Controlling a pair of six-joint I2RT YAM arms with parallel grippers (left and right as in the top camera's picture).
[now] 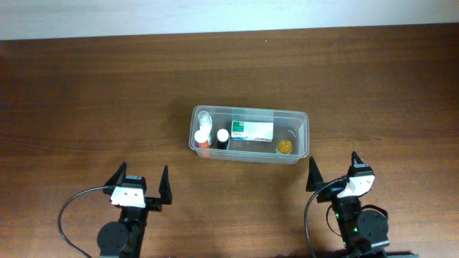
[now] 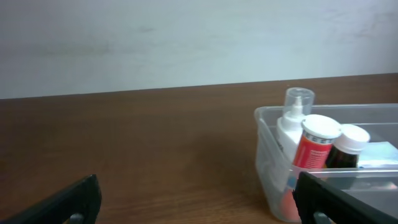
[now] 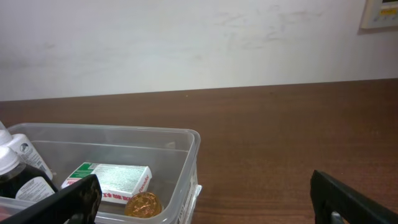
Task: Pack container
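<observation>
Two wide-open — left gripper (image 1: pixel 145 172) empty; right gripper (image 1: pixel 333 161) empty; container (image 1: pixel 247 108) untouched.

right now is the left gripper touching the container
Apart. The overhead view shows a strip of bare table between the open left gripper and the container.

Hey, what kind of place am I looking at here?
Probably an indoor robot workbench, in a lab or office: a dark wooden table by a plain white wall, the left gripper and right gripper standing open, and a clear container holding small bottles.
</observation>
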